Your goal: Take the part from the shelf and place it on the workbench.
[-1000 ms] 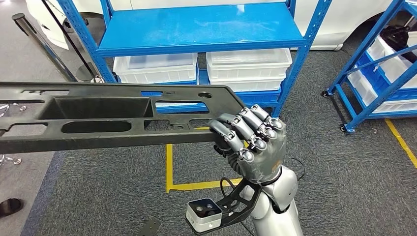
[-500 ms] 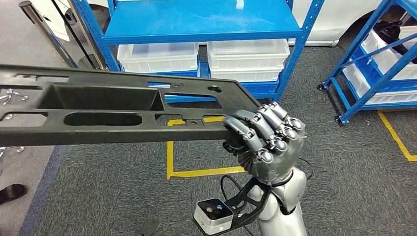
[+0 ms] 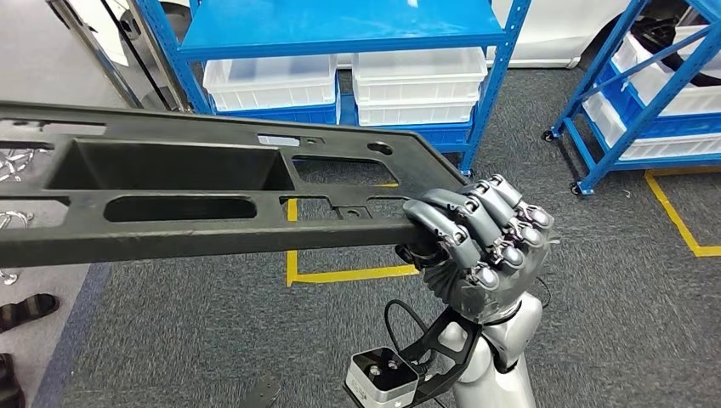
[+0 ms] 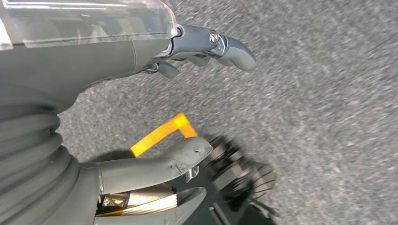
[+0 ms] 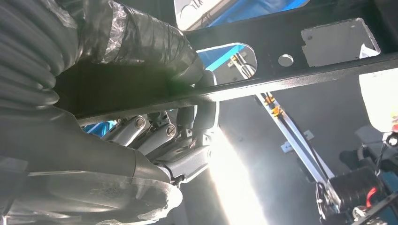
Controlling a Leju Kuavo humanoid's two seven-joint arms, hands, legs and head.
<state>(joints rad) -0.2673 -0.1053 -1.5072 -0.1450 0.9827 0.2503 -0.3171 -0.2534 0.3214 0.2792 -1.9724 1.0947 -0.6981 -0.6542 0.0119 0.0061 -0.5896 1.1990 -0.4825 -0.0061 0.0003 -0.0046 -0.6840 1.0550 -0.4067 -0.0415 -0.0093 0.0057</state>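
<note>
The part is a long black plastic panel with a deep pocket and several cut-outs. It hangs level in the air in front of the shelf and runs off the head view's left edge. My right hand grips its right end, fingers curled over the top edge. In the right wrist view the thumb and fingers of that hand clamp the part's dark rail. My left hand hangs over the grey carpet with fingers and thumb apart, holding nothing.
A blue shelf stands ahead with white bins on its lowest level. A second blue rack on wheels is at the right. Yellow tape marks the carpet. A person's dark shoes are at the left edge.
The whole picture has shifted, so the camera has moved: the shelf now sits higher and a second shoe has come into view. My right hand keeps its grip on the part's end.
</note>
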